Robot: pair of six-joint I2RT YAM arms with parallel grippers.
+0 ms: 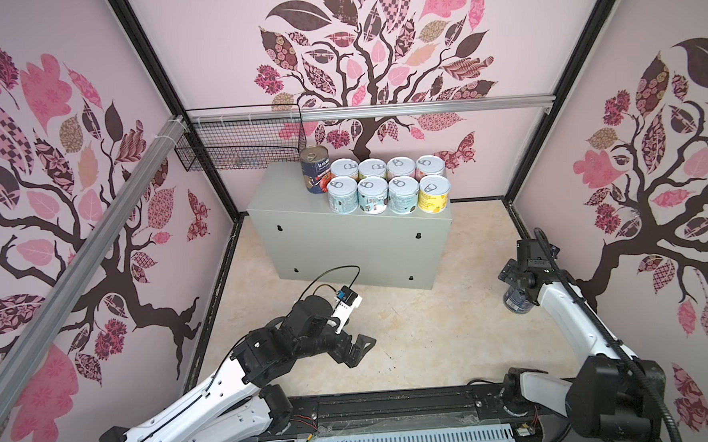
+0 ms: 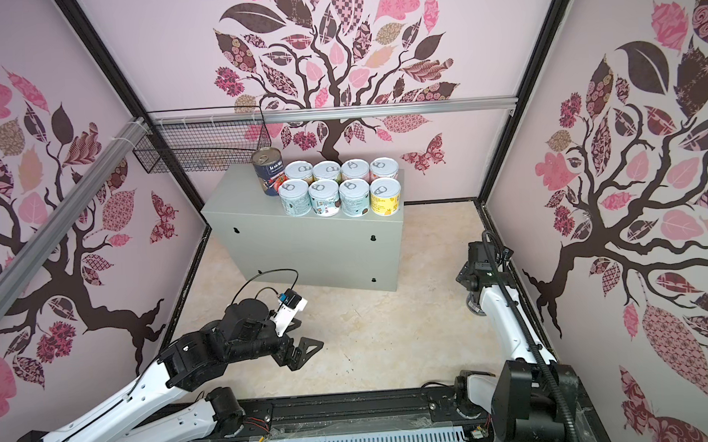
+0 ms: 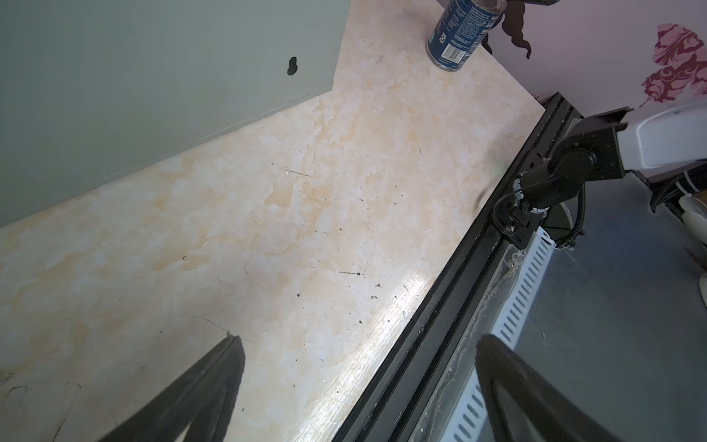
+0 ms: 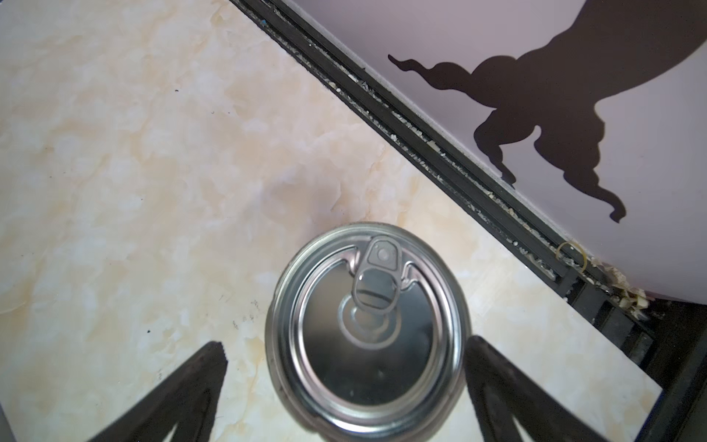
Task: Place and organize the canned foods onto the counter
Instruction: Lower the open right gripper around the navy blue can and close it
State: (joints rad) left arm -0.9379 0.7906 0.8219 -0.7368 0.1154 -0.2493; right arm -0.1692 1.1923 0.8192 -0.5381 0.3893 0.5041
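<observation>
Right tool (image 4: 344,382) hangs spread wide over the blue can (image 4: 367,329); left tool (image 3: 359,382) gapes above bare floor (image 3: 267,229).

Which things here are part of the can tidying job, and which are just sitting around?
Part of the job:
- grey counter
- eight short cans in two rows on it
- tall can beside them
- blue can on the floor, under the open right tool
- open left tool, empty

Just sitting around:
- wire basket on the wall

Floor can (image 1: 516,301) mostly hidden beneath the right arm (image 1: 556,298) — label unreadable.
</observation>
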